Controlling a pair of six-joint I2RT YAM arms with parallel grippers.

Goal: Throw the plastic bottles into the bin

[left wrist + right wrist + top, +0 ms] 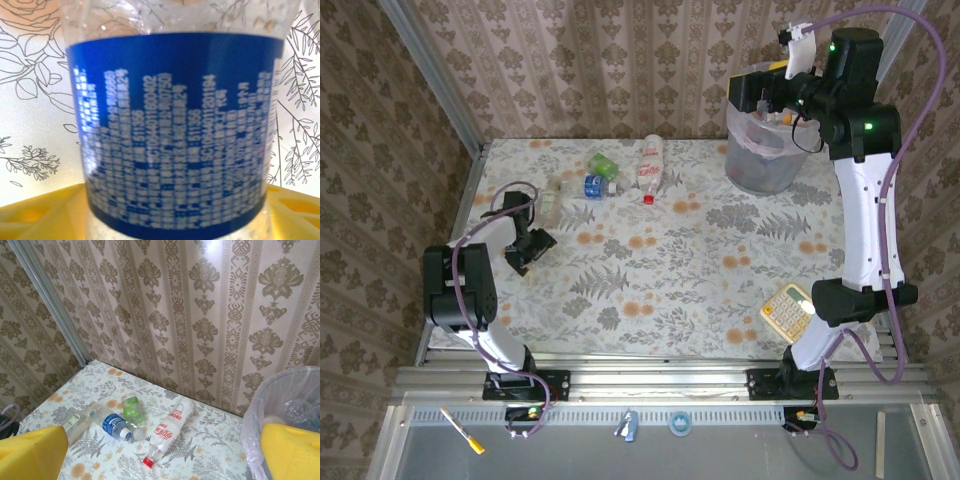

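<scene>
The left gripper (167, 212) is low over the left side of the table (720, 260). Its 2 yellow fingers (35, 217) flank the blue-labelled bottle (175, 130). The jaws stand partly spread around it, 1 finger at each side of the label, but it is not possible to tell whether they press on it. This bottle's long axis runs up and down in the wrist camera's view, between the fingers.

The right gripper (160, 440) hangs at the bin (252, 430) in the table's far right corner, its jaws spread wide and holding nothing.

4 more bottles lie at the far middle of the table. The white bottle (650, 163) lies near-to-far with its red cap toward the arms. The green bottle (603, 163), the small blue-banded bottle (592, 186) and the pale clear bottle (549, 203) lie to its left.
</scene>
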